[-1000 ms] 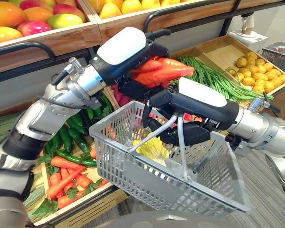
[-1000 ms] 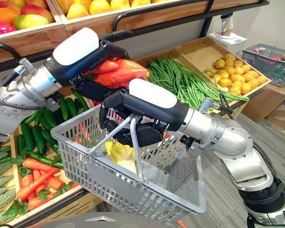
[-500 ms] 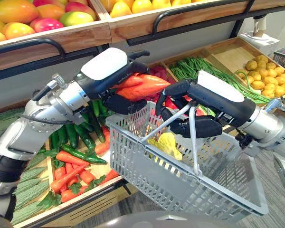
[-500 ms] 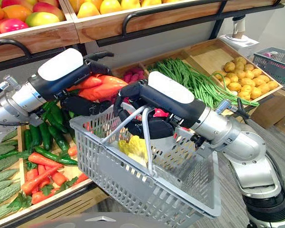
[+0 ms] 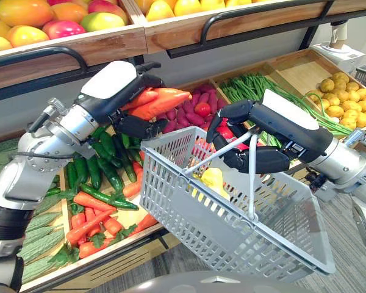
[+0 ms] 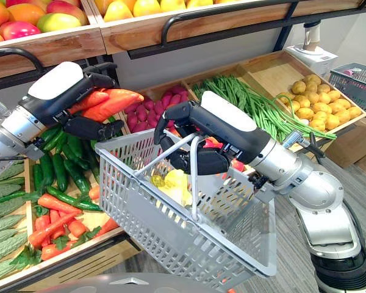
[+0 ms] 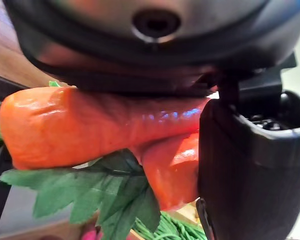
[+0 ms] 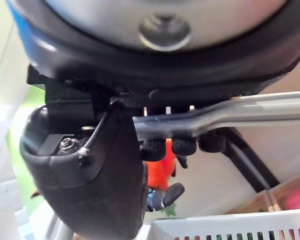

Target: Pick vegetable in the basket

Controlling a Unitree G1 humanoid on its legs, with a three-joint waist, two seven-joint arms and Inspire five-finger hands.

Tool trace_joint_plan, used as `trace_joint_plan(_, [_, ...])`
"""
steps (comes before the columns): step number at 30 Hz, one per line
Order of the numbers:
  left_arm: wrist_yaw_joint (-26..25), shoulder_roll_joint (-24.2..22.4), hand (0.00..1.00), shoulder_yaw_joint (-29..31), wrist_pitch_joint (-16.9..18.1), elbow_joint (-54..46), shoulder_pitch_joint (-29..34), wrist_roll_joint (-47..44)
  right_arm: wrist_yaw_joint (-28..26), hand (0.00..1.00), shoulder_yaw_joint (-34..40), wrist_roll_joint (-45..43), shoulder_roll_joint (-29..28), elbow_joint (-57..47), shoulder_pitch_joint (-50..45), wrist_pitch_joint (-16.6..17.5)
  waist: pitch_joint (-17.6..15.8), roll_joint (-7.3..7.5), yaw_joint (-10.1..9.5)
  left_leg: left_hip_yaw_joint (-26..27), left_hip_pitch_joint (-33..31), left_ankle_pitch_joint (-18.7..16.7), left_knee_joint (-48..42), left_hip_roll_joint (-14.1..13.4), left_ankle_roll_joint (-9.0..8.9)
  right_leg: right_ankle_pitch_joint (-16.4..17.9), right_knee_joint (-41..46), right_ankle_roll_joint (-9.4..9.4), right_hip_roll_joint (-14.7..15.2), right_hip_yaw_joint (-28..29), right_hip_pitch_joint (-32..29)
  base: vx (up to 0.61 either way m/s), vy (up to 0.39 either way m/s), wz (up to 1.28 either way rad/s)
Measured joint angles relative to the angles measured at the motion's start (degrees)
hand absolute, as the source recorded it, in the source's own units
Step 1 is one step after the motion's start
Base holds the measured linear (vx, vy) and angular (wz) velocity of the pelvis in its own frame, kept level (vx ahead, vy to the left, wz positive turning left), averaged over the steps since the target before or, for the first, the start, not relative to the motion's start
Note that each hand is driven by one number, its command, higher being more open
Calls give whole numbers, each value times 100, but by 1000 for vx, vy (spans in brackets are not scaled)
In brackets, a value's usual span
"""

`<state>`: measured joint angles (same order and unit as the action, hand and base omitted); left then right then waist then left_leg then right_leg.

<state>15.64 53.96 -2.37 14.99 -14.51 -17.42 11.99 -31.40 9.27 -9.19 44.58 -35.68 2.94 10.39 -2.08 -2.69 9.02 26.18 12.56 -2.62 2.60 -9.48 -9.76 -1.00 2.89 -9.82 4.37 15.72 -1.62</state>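
Wooden produce crates (image 5: 291, 66) lie behind the carrots (image 5: 155, 101) and basket (image 5: 195, 213).

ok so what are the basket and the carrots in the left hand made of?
The basket looks like moulded plastic in matte grey: its walls are evenly slotted, with one flat colour throughout. The carrots in the left hand are probably fake, plastic or rubber: the orange skin is glossy with sharp highlights, and the leaves look flat and cloth-like. Looks alone cannot confirm either.

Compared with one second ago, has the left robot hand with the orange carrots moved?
Yes: the left robot hand carried the orange carrots leftwards, away from the green beans.
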Motion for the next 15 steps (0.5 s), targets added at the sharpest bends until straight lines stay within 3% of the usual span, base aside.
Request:
trace_joint_plan(5, [218,-1,0,-994,16,-19,-215,8,0,0,-261,-7,19,-9,297,-3,-5,34,73,65,3,-9,-3,0,-9,-2,0,0,-17,58,-35,0,0,-6])
trace_joint_plan(7, [351,-1,0,-1658,116,-17,-584,50,0,0,-420,-67,27,-20,575,-2,-12,48,102,139,2,-27,-23,-4,-15,-13,4,6,-41,139,-81,-6,-6,-18])
trace_joint_plan(15, [433,-48,0,-3364,405,443,-2057,208,98,0,-662,-128,476,-46,1334,-3,-41,51,322,425,1,-178,-180,-4,-26,-34,34,-3,-88,428,-197,-10,-18,-19])
